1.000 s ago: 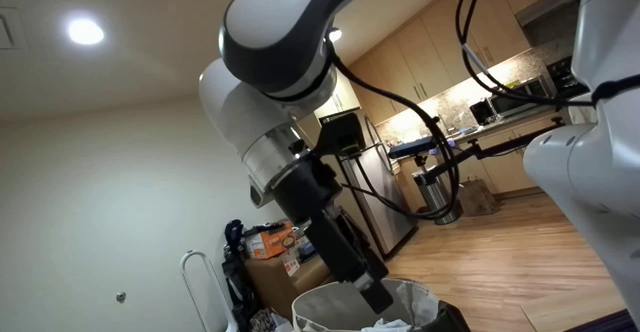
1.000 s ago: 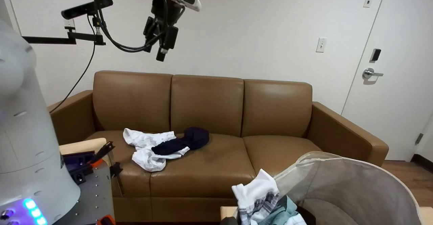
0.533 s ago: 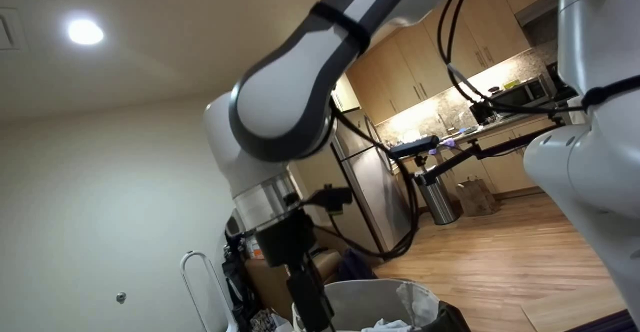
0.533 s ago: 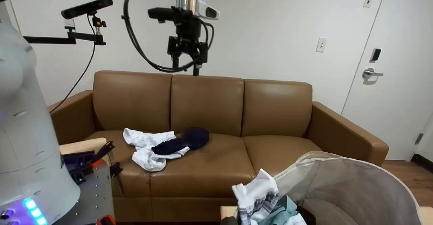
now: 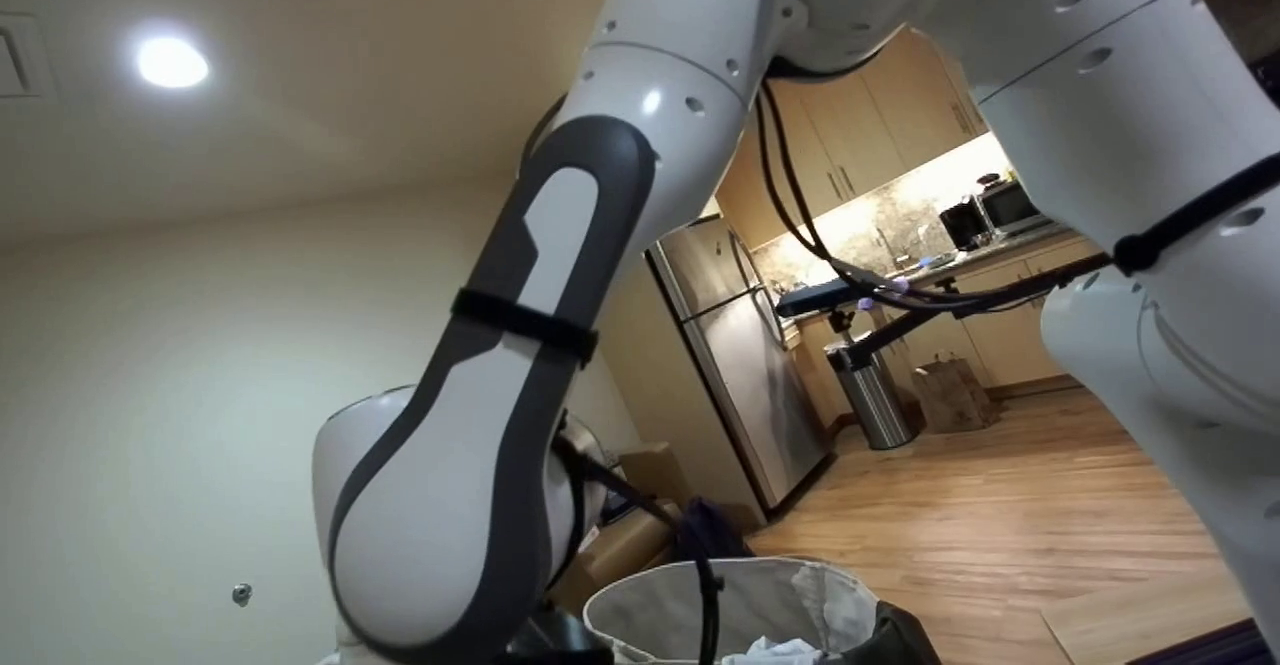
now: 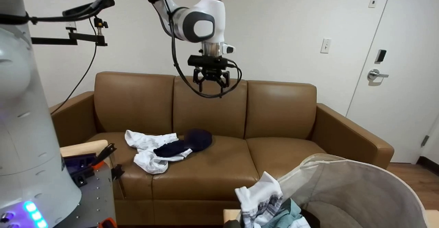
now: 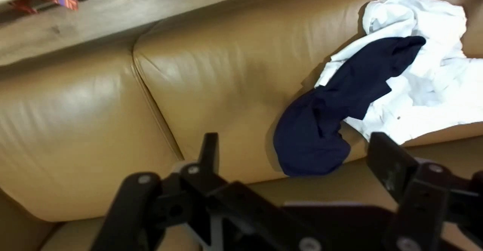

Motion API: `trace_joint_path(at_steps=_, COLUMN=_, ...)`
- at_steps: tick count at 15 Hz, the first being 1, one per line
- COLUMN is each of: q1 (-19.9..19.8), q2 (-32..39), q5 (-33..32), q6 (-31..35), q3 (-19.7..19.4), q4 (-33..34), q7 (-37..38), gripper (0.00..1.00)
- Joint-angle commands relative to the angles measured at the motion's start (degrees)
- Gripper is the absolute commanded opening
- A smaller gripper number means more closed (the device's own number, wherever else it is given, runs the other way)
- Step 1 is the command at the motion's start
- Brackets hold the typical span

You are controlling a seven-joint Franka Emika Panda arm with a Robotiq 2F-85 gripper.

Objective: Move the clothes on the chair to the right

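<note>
Panda arm [image 6: 202, 19] now sits lower and further across than in the earlier frame: a second back the gripper [image 6: 211, 88] is tilted and higher, in front of the wall [image 6: 274, 32]; now it hangs pretty much straight down in front of the middle back cushion [image 6: 210, 116] of a brown leather-look sofa [image 6: 212, 173]. Fingers [image 7: 210, 151] are spread wide, nothing between them.

Navy garment [image 7: 313, 137] lies on the sofa seat (not a chair, btw), partly over a white garment [image 7: 434, 47].

Step in hand reads like the approach for a grab. Navy first makes sense since it's on top. Center over it, set the fingers either side of its bunched middle, ease down till the tips just about reach the seat, close, lift straight up. Main risk is probably snagging the white one too. Fabric hamper [image 6: 356, 183] over on the right in an exterior view seems the likely drop spot, but that's a guess.

What else differs: in an exterior view the fingers are now out of frame. Both garments lie same as before, so neither's picked up yet.
</note>
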Motion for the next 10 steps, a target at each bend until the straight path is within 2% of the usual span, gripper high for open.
trace_joint_path(at_steps=1, q1=-1.95, q2=1.21, q5=0.85, q6=0.05, q3=2.92, q4=0.84, q7=-2.59, gripper=1.00)
trace_joint_path(at_steps=4, q1=-2.21, q2=1.83, q5=1.21, q6=0.05, q3=3.58, q4=1.05, q7=-3.14, gripper=1.00)
trace_joint_path(at_steps=5, q1=-2.43, q2=-0.19, q5=-0.02, q6=0.99, q3=3.23, q4=-0.77, q7=-2.71, gripper=1.00)
trace_joint_path(at_steps=7, q1=-2.82, q2=1.87, q5=6.57, q6=1.46, q3=5.21, q4=-0.01, q7=-11.20, gripper=1.00)
trace_joint_path(at_steps=10, q1=-2.03, q2=11.24, q5=18.22, q6=6.25, q3=10.27, q4=3.05, q7=-23.40, gripper=1.00)
